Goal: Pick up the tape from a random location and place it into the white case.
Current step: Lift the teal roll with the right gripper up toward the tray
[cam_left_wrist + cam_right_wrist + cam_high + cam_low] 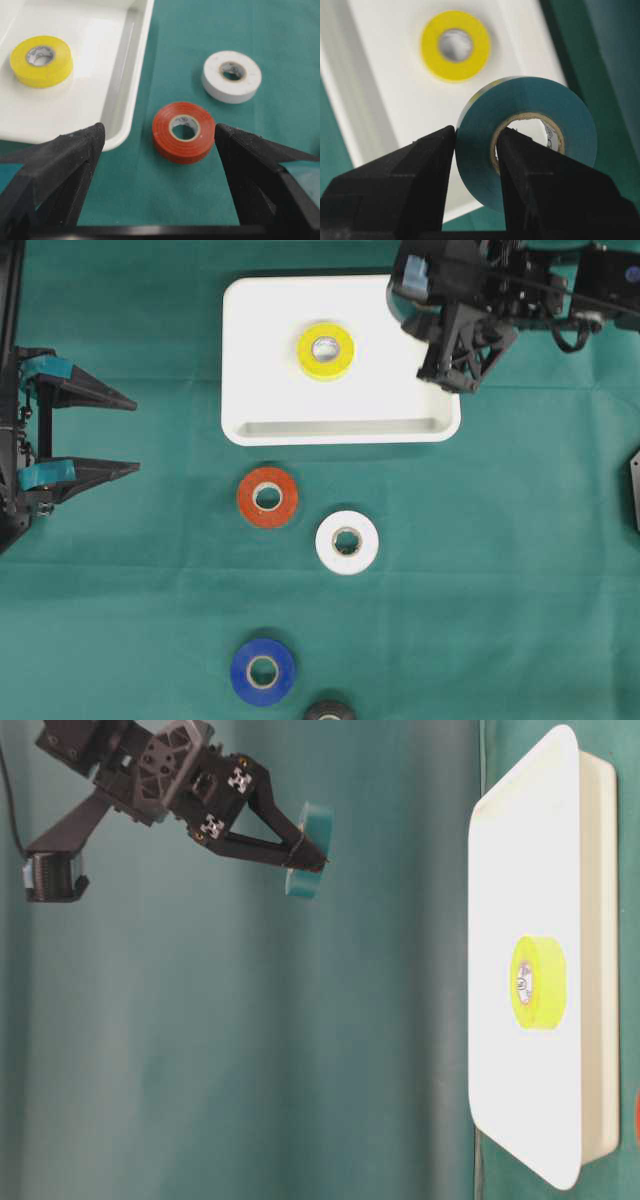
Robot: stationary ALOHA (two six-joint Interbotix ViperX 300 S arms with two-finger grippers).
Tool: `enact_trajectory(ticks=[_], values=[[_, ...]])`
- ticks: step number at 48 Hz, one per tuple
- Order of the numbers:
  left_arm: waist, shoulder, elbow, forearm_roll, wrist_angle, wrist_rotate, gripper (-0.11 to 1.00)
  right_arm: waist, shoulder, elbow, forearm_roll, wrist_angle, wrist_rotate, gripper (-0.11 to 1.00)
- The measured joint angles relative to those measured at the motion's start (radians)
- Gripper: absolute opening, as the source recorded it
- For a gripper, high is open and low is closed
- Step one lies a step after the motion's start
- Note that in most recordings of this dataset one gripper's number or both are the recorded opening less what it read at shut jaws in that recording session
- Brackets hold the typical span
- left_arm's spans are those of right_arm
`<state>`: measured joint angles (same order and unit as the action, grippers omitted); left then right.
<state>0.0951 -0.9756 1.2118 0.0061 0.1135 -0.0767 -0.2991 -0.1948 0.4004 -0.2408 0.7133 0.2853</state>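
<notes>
Closest to the right wrist camera, the right pincer point(476, 150) is clamped on a teal tape roll point(527, 140), one finger against the outer face and the other through the core, so the wall of the ring is pinched between them. Seen from table level, the roll hangs on edge at the fingertips, well above the green surface point(500, 540) and clear of everything. Below and beyond it lies the white case point(250, 360), with a yellow roll point(325, 350) already flat inside; from overhead the right pincer sits over the case's right edge.

I judge the teal roll light and stiff, a wound ring with a card core that will not crush, though its smooth outer face may be a little slippery. Taking it through the hole looks a sound grip, since the wall cannot slide out sideways; released on edge, it could roll or bounce in the shallow tray.

Farther off, the left pincer point(125, 435) stands wide and empty at the left of the surface. Red point(267, 497), white point(347, 541) and blue point(263, 671) rolls lie flat outside the case.
</notes>
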Motion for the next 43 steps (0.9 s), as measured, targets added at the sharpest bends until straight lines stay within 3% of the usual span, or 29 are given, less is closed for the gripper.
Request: enact_trajectory(ticks=[43], values=[[0.0, 0.002, -0.002, 0.0, 0.0, 0.0, 0.91, -0.003, -0.002, 0.0, -0.003, -0.012, 0.0, 0.3]])
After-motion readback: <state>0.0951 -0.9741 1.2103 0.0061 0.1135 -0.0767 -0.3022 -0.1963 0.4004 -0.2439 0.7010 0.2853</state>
